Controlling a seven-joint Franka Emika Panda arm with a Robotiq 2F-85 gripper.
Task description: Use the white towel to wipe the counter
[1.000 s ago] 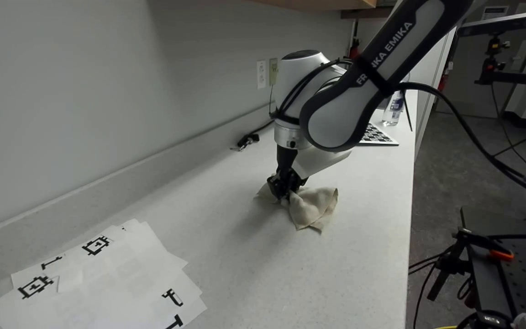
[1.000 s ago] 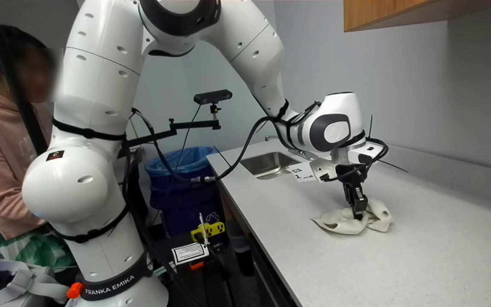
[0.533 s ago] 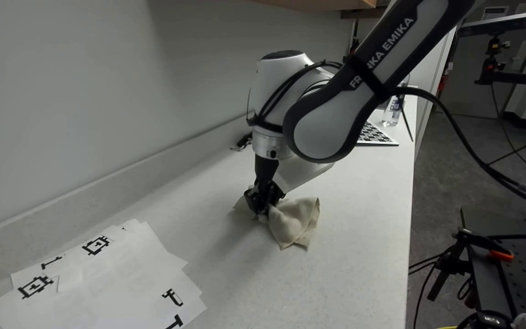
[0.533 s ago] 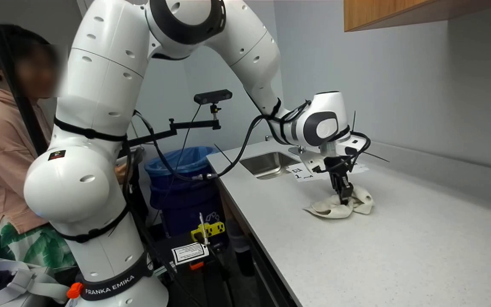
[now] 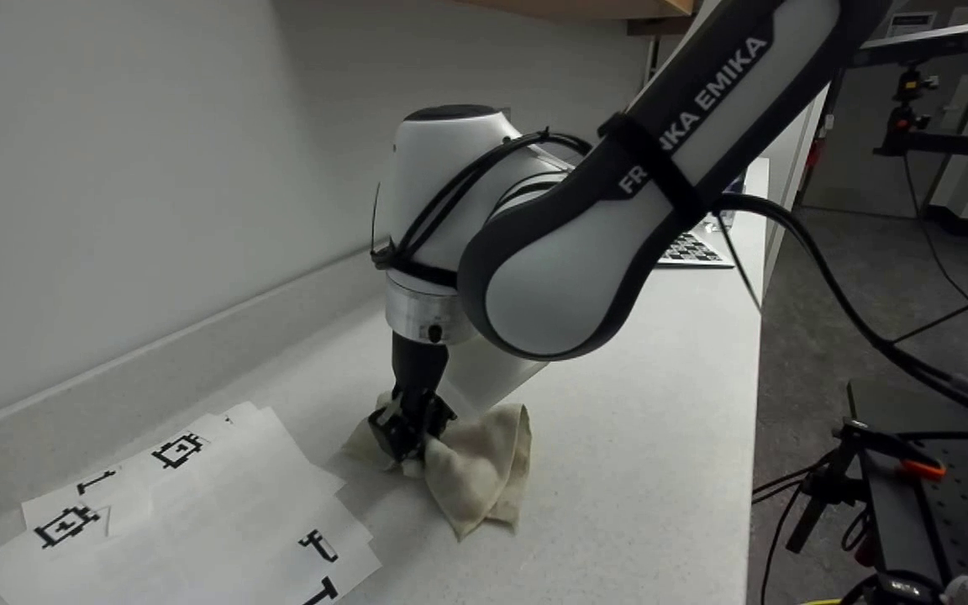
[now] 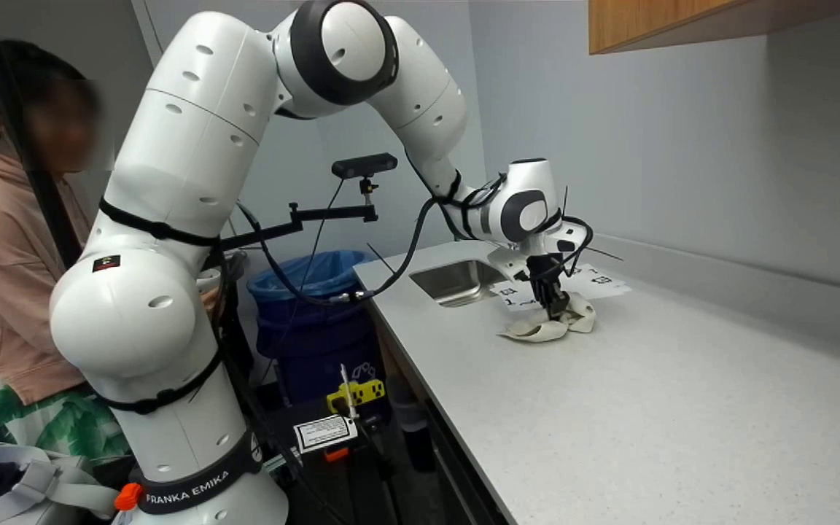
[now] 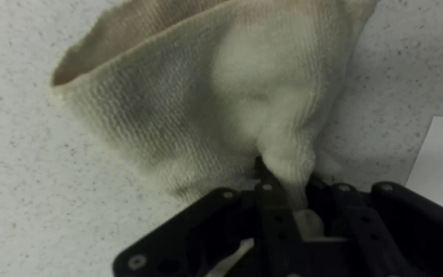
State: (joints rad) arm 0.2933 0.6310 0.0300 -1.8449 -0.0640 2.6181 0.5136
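The off-white towel (image 5: 480, 466) lies bunched on the pale speckled counter (image 5: 618, 504). It also shows in an exterior view (image 6: 537, 329) and fills the upper middle of the wrist view (image 7: 275, 69). My gripper (image 5: 412, 454) points down at the counter with its fingers shut on a pinched fold of the towel. In the wrist view a twisted strip of cloth runs between the two black fingers (image 7: 287, 173). Loose towel spreads out on both sides of the gripper and rests on the counter. The fingertips are partly hidden by the cloth.
White papers with black marks (image 5: 198, 512) lie on the counter close to the towel. A sink (image 6: 456, 281) is set in the counter beyond them. A checkered board (image 5: 690, 252) lies behind the arm. A wall runs along the counter's back, under a wooden cabinet (image 6: 682, 29).
The gripper has slid along the counter toward the papers and the sink, dragging the towel with it. Its hold on the towel looks unchanged.
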